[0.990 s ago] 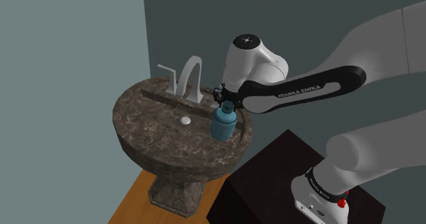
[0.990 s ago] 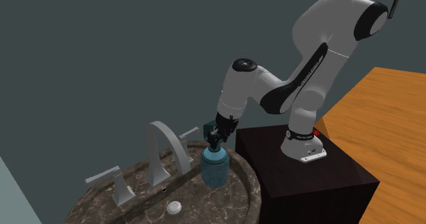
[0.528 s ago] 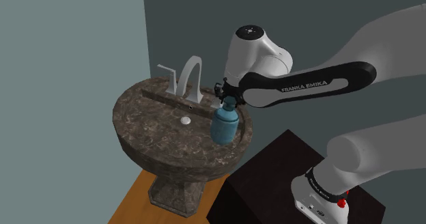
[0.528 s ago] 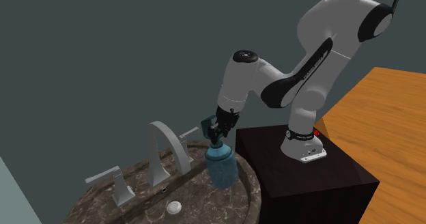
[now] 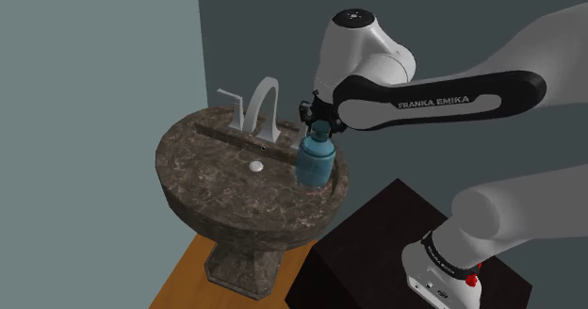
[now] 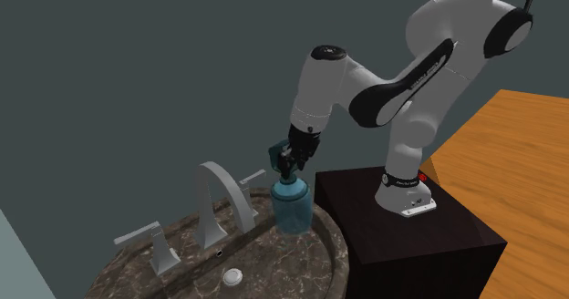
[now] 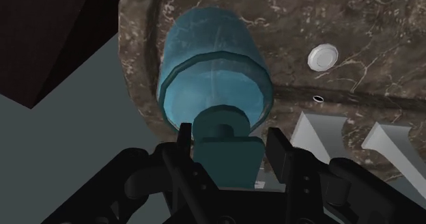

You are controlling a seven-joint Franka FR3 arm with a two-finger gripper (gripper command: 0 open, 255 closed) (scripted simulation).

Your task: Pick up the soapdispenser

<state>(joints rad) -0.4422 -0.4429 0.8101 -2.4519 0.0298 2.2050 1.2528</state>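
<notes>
The white arm [image 5: 367,53] bends over. Its black gripper [image 7: 229,147] points down, pinching the soap dispenser [image 7: 211,72] by its top.

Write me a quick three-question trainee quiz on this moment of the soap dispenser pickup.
1. True or false: the gripper is shut on the blue soap dispenser, clasping its top.
2. In the shoulder view, on which side of the dispenser does the faucet stand? A: left. B: right. C: directly in front.
3. What does the arm's base stand on?
Key: 1 true. 2 A. 3 the dark box stand.
</notes>
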